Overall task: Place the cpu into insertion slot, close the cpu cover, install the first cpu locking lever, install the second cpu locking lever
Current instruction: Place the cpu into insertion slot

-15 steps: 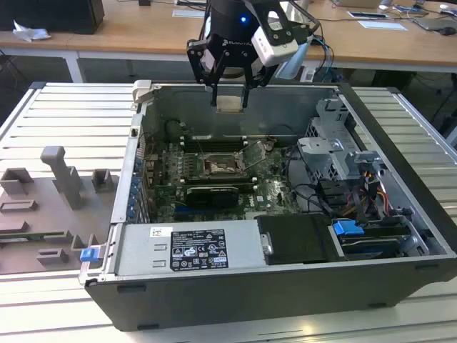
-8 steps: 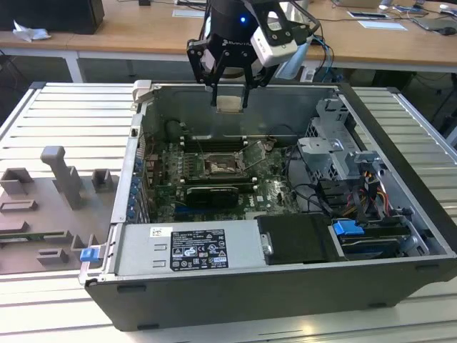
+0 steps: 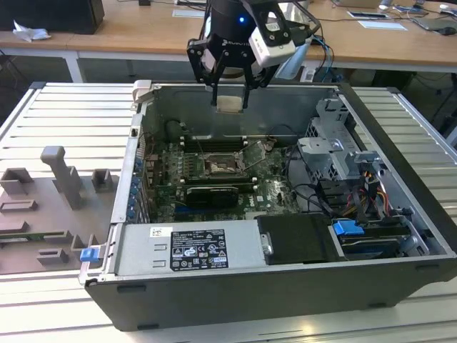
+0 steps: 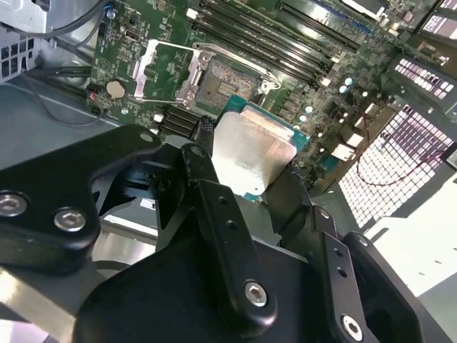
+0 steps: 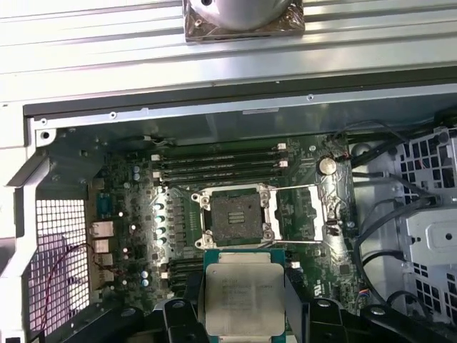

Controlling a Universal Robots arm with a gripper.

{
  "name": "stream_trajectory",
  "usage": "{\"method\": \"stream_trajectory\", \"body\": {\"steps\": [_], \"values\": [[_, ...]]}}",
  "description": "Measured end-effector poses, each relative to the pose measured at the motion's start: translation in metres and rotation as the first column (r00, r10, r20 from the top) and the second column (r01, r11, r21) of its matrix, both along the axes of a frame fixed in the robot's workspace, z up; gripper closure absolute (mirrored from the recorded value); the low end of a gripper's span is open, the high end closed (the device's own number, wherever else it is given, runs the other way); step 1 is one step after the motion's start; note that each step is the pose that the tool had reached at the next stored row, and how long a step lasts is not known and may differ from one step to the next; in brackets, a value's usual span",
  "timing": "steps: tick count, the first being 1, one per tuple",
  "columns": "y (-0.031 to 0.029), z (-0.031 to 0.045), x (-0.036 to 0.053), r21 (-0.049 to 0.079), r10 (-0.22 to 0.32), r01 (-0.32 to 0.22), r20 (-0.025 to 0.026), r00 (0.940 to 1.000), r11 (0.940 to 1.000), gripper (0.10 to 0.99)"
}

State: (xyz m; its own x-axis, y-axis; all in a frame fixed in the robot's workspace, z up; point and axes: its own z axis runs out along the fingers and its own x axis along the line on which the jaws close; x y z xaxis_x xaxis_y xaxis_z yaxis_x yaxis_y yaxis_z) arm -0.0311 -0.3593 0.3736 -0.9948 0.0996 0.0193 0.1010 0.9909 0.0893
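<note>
Chip on its way: a robot arm's pincer hangs over an opened desktop computer case on a ribbed metal worktop. Its two black fingers are closed onto opposite edges of the cpu, which it carries with the silvery metal face turned towards both wrist cameras. In the exterior view the chip sits roughly level with the case's upper rim, well above the green circuit board and clear of everything inside.

The insertion slot, a dark square with a brownish centre and a metal rim, lies bare in the first wrist view, with nothing seated in it. Just beside it the cpu cover is swung open on its hinge to one side of the socket, and green board shows through its cut-out centre. Long black memory slots run alongside the socket. Grey fixtures stand on the worktop at the exterior view's left, well apart from the work.

On this evidence the job is in its first step. The chip is in hand and over the machine, but it is not in the socket, so none of the four steps is complete. The cover is not closed, and both locking levers are left to install. The levers themselves cannot be told apart from the thin metalwork around the socket
</note>
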Motion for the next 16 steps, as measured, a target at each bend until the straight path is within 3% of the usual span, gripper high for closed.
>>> {"method": "stream_trajectory", "body": {"steps": [8, 13, 15, 16], "values": [[0.0000, -0.0007, 0.0000, 0.000, -0.052, 0.052, 0.0000, 0.9987, 0.9987, 0.549], [0.0000, -0.0063, 0.0002, 0.000, -0.054, 0.054, -0.0022, 0.9985, 0.9985, 0.549], [0.0000, -0.0081, 0.0003, -0.001, -0.054, 0.054, -0.0081, 0.9985, 0.9985, 0.549], [0.0000, -0.0093, 0.0003, -0.001, -0.063, 0.063, -0.0082, 0.9980, 0.9980, 0.549]]}}
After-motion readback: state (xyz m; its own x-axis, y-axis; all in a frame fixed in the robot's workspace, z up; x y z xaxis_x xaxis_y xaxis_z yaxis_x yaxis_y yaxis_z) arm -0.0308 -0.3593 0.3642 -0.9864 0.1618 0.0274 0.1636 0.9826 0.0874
